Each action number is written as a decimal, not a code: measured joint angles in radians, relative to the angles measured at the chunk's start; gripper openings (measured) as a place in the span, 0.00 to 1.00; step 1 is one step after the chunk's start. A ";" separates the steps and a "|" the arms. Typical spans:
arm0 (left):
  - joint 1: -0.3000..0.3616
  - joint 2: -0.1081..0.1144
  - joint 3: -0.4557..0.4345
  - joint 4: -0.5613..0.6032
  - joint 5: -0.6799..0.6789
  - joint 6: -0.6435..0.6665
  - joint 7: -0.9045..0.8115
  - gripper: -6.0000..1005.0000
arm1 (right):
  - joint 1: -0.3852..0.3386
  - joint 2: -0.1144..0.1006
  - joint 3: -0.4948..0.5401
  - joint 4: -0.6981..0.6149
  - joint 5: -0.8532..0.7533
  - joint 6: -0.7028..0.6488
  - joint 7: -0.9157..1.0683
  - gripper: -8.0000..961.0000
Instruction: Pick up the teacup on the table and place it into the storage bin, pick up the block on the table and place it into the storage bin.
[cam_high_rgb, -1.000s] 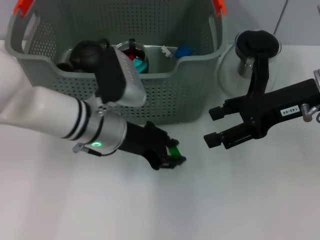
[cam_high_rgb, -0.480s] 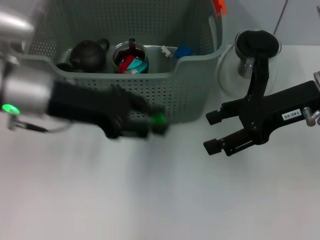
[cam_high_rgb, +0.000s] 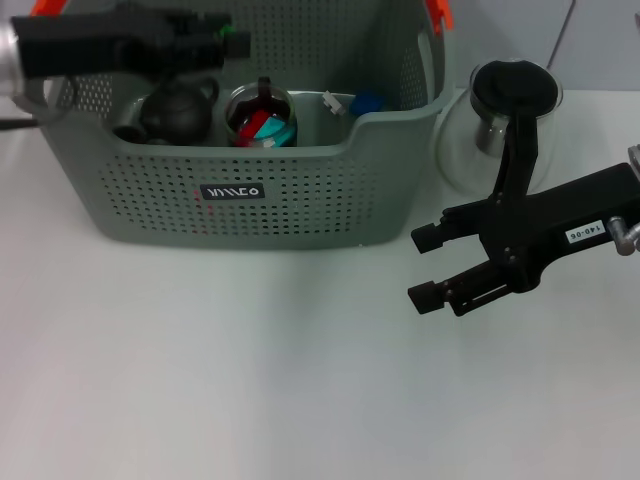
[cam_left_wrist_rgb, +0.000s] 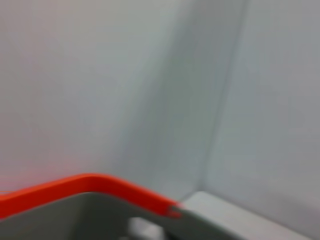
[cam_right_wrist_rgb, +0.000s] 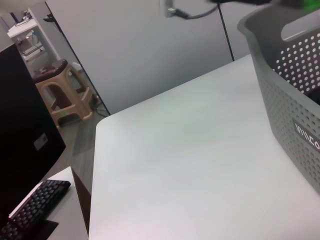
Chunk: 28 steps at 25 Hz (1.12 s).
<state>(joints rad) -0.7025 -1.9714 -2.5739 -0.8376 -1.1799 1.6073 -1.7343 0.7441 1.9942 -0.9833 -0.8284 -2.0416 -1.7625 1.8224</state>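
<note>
My left hand (cam_high_rgb: 215, 35) is up over the back left part of the storage bin (cam_high_rgb: 300, 195). It holds a small green block (cam_high_rgb: 238, 42) between its dark fingers. The block is up in the air above the bin, not inside it.

The storage bin is big and grey, with lots of little holes in its walls. It has orange-red tips (cam_high_rgb: 438, 14) on its handles, a dip in the front rim, and a small black label (cam_high_rgb: 232, 191) on the front. My left wrist view shows only one orange-red tip (cam_left_wrist_rgb: 95, 187) and a plain wall. The bin stands at the back of the white table (cam_high_rgb: 250, 380).

Inside the bin, on the left, sits a dark round teapot (cam_high_rgb: 178, 112), right under my left hand. Next to it is a glass cup (cam_high_rgb: 262, 118) with red and teal things in it. Further right lie a small white piece (cam_high_rgb: 335, 102) and a blue thing (cam_high_rgb: 367, 101).

Just right of the bin stands a glass pitcher (cam_high_rgb: 500, 125) with a black lid. My right hand (cam_high_rgb: 428, 266) hangs low over the table, in front of the pitcher. Its two black fingers are spread apart and hold nothing.
</note>
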 joint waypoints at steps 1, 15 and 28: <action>-0.008 0.001 0.013 0.011 0.003 -0.052 -0.005 0.51 | 0.001 0.000 0.000 0.000 0.000 0.000 0.000 0.98; -0.061 -0.008 0.208 0.099 0.081 -0.507 -0.155 0.55 | 0.003 0.000 0.002 0.000 0.000 0.008 0.003 0.98; 0.050 -0.031 0.200 -0.181 0.072 -0.362 -0.250 0.81 | 0.015 0.012 0.020 0.000 0.002 0.015 -0.009 0.98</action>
<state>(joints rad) -0.6525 -2.0022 -2.3739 -1.0188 -1.1075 1.2457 -1.9844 0.7588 2.0059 -0.9634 -0.8282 -2.0393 -1.7473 1.8134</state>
